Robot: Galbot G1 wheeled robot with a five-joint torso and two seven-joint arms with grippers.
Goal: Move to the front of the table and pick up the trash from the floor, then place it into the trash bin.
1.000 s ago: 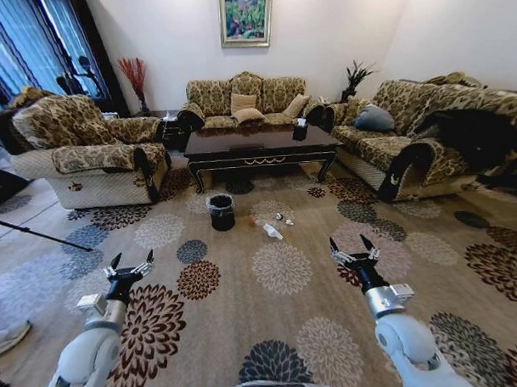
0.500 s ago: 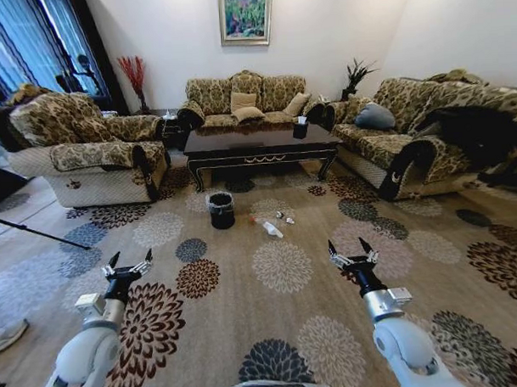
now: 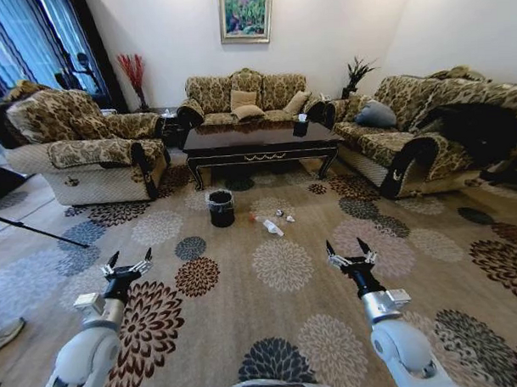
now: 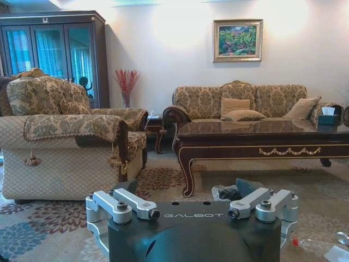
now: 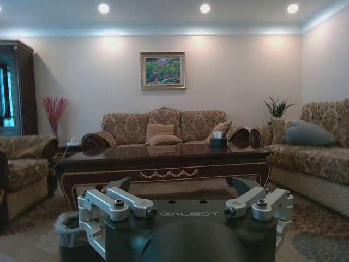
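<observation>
1. Because the litter lies well ahead, just beside the small round black trash bin (image 3: 221, 208) before the glossy dark coffee table (image 3: 261, 141), an off-line approach could knock the bin or scatter pieces.
2. Left gripper (image 3: 128, 268) and right gripper (image 3: 349, 254) hover spread wide, empty.
3. Count on the flowered beige carpet (image 3: 280, 316): one clear red-capped bottle (image 3: 271, 229), two small pieces (image 3: 284, 216), one bin.

"GALBOT" stood in pale letters on the dark wrist housing (image 4: 193, 229) at the lower middle of both wrist views.
</observation>
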